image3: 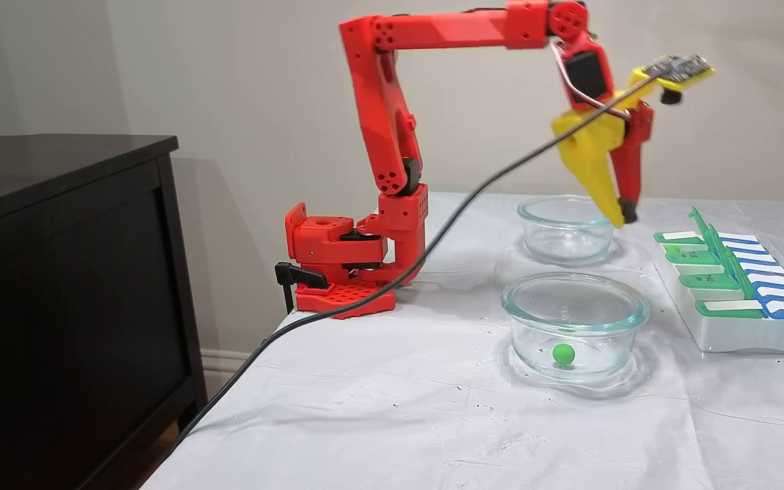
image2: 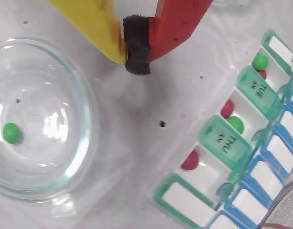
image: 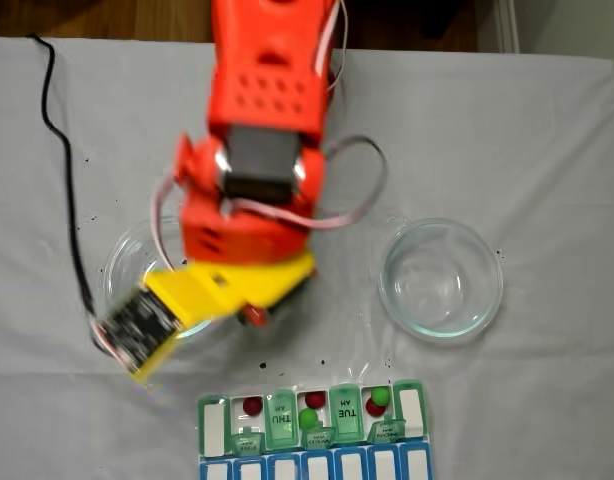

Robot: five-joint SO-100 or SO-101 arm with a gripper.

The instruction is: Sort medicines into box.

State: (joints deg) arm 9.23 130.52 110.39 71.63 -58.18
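My gripper (image2: pixel 137 57) is shut, its yellow and red fingers pressed together on their black foam pads with nothing visible between them. It hangs above the cloth between the glass dish (image2: pixel 84 119) and the box (image2: pixel 242 143). One green medicine ball (image2: pixel 11 132) lies in that dish, also seen in a fixed view as the green ball (image3: pixel 563 353). The box (image: pixel 312 420) has open green compartments holding red balls (image: pixel 252 405) (image: pixel 315 399) (image: pixel 375 407) and green balls (image: pixel 308 419) (image: pixel 381 396). In a fixed view the gripper (image3: pixel 622 216) hovers well above the table.
A second glass dish (image: pixel 440 280) stands to the right in a fixed view, with nothing in it. A black cable (image: pixel 72 200) runs along the left side of the white cloth. A dark cabinet (image3: pixel 58 272) stands beside the table. The arm's base (image3: pixel 337 272) is at the table's edge.
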